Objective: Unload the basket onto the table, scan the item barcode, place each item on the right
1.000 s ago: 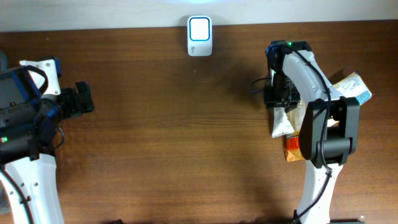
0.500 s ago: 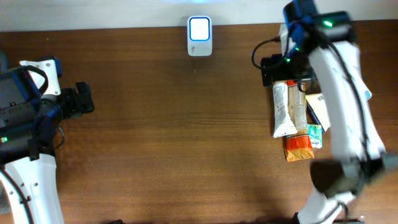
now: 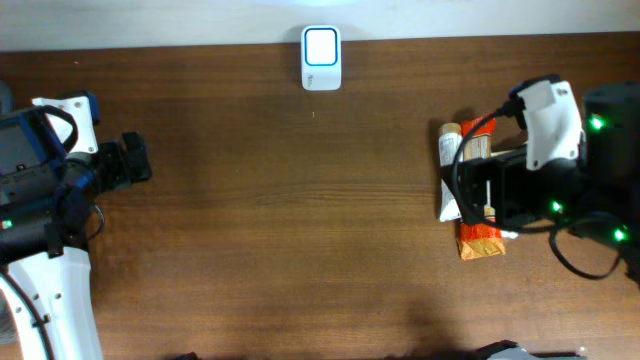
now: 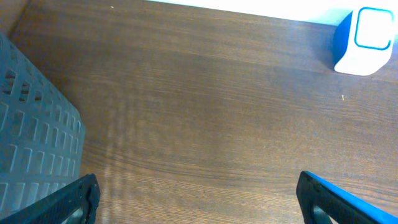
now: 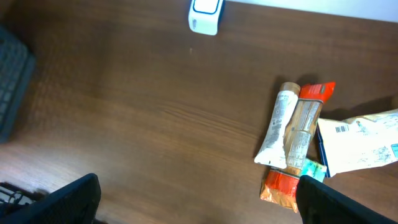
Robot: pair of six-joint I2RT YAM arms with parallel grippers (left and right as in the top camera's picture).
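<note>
Big brown wooden desk takes up pretty much the whole overhead shot. The left arm sits at the left edge and the right arm hangs over the right side, partly covering the pile of stuff there.

The left wrist cam shows a grey mesh basket at the left edge of the frame. The left end effector is spread wide, with only bare desk between its fingers. Same deal with the right end effector: fingers wide apart, gripping nothing, up above the desk and well away from the pile.

The things to scan are all bunched on the right side of the desk. Farthest right is a white pouch with a barcode on it. Just left of it is a long snack packet with a red top, and a white tube lies right alongside that, touching it. An orange packet sits at the near end of those two. A little green sachet is tucked next to it.

The scanner, white with a blue-rimmed window, stands at the far edge around the middle, well apart from the pile.
</note>
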